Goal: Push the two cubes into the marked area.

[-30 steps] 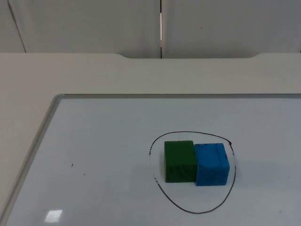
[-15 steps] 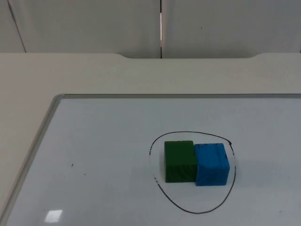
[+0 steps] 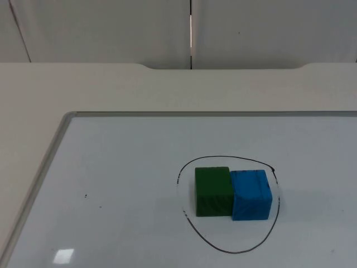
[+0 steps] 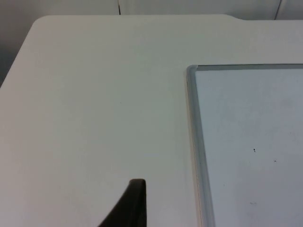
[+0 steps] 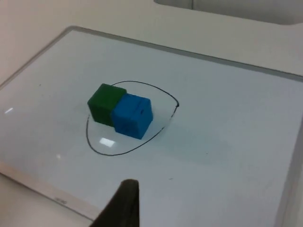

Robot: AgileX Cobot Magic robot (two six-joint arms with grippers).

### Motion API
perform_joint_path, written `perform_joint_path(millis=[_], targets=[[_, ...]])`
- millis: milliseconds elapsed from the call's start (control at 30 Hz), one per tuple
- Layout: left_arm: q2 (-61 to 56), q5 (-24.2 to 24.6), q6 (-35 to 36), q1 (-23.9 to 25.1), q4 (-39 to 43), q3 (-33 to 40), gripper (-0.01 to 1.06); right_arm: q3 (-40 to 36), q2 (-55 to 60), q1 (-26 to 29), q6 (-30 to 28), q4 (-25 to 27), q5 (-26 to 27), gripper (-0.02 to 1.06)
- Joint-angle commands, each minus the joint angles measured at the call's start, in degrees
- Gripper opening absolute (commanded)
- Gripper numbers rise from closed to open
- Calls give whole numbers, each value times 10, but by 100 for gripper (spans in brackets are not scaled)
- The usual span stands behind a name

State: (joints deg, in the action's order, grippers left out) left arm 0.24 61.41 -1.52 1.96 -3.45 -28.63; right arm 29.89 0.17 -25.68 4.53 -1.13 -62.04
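Top view: no change against the earlier pictures; green cube and blue cube sit touching, side by side, inside the drawn ring on the whiteboard. Looks like task done.

Left wrist view: left hand hovers over bare table beside the whiteboard's frame, waiting; open or closed, cannot tell.

Right wrist view: right hand hangs back near the board's edge, apart from both cubes; finger state likewise unclear.

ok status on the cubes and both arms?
Green cube and blue cube touching, both inside the drawn ring on the whiteboard. Left arm waits off the board's corner; right arm waits back from the cubes. Nothing in the way.
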Motion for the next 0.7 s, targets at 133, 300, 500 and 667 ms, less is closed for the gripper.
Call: perform_joint_path(millis=[133,300,500,667], targets=[[-2,1,0,1,0,3,105,-3,-2,74,-5,2,3,105],[-2,1,0,1,0,3,105,-3,-2,129,-5,2,3,105],[-2,1,0,1,0,3,105,-3,-2,194,-5,2,3,105],[-2,1,0,1,0,3,105,-3,-2,238,-5,2,3,105]])
